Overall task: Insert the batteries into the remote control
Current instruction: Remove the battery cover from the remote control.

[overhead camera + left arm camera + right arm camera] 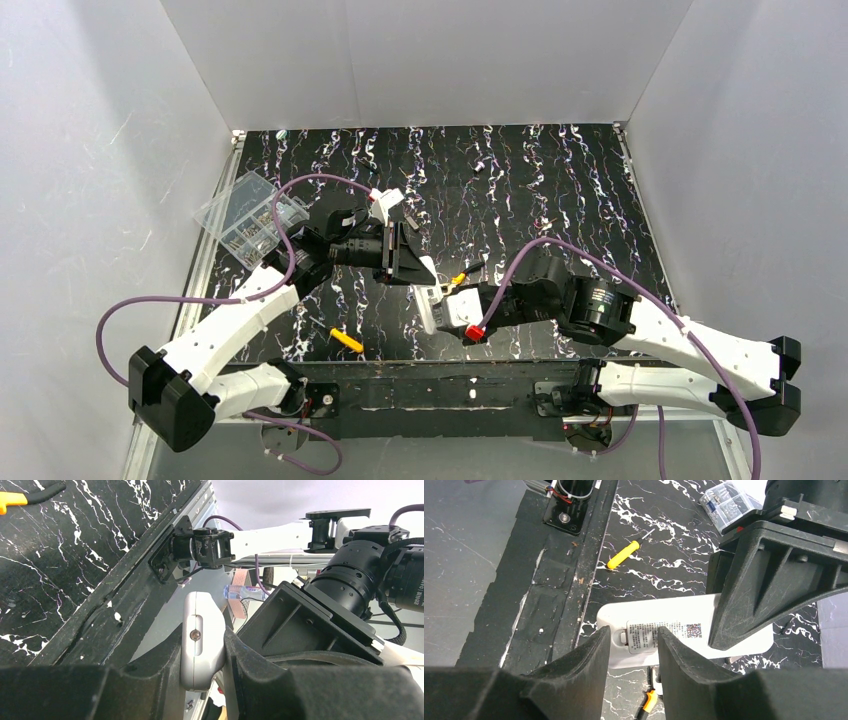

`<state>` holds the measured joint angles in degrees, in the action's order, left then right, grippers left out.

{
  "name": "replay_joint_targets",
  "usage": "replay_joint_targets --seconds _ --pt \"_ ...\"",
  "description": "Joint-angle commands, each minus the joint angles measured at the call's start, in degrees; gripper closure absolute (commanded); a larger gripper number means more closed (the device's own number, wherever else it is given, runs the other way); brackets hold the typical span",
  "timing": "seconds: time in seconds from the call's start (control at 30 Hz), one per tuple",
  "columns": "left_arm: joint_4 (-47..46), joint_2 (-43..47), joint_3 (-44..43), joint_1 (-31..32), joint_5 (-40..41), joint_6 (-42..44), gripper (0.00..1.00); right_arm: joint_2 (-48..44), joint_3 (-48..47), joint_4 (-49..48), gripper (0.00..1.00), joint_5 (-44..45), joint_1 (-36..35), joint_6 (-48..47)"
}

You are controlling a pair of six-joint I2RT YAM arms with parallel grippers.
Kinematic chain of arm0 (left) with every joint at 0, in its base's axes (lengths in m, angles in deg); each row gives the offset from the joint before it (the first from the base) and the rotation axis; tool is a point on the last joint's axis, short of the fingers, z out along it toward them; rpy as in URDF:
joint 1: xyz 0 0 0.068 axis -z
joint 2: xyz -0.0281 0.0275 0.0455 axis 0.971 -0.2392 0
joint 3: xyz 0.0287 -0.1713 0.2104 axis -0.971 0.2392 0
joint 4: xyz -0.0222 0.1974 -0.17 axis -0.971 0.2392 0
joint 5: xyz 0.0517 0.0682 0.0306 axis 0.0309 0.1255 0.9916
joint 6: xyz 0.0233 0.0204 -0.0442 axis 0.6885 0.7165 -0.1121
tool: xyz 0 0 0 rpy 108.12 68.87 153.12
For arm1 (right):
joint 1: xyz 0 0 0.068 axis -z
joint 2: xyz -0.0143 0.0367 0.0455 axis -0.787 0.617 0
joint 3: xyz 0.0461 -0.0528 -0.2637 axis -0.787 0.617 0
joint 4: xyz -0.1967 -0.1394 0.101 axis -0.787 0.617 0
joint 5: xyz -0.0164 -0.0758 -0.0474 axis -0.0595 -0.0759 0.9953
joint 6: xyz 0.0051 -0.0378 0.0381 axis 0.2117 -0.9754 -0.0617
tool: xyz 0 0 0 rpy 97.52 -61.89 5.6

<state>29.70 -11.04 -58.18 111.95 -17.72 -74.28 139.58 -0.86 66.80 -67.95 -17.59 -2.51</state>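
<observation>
Where the remote control (674,611) is: off the desk (540,190), slung between the two hands, its back face with the printed label turned toward the right hand (629,642).
Left hand (202,652): clamped on the remote's broad faces, at the end away from the right hand; a screw in a small recess shows just above its fingers.
Why held so: my reading is that the left hand serves as a vice, offering up the back so the other hand can work at the battery recess.
Right hand: roughly half open and holding nothing; its fingertips sit either side of the label's near end, right at the back face. Whether they touch it, I cannot tell.
Batteries: none I can pick out for sure; a red spot (475,333) just beside the right hand in the top view may be one.
Under the right hand: yellow-and-black pliers (646,705) on the desk.
Ahead of the right hand: yellow-handled screwdriver (626,554) and clear compartment box (729,502), both well apart from the remote.
</observation>
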Motion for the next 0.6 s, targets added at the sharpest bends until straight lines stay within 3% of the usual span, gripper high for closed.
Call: replay_joint_targets --seconds 0.0,0.57 --pt "-1.5 0.7 -0.5 0.3 -5.6 -1.0 1.0 -0.6 1.1 -1.5 0.53 3.8 0.1 -1.5" --pt "-2.0 0.6 -0.3 0.3 -6.3 -1.1 1.0 -1.7 1.9 -3.6 0.55 8.4 0.1 -2.1"
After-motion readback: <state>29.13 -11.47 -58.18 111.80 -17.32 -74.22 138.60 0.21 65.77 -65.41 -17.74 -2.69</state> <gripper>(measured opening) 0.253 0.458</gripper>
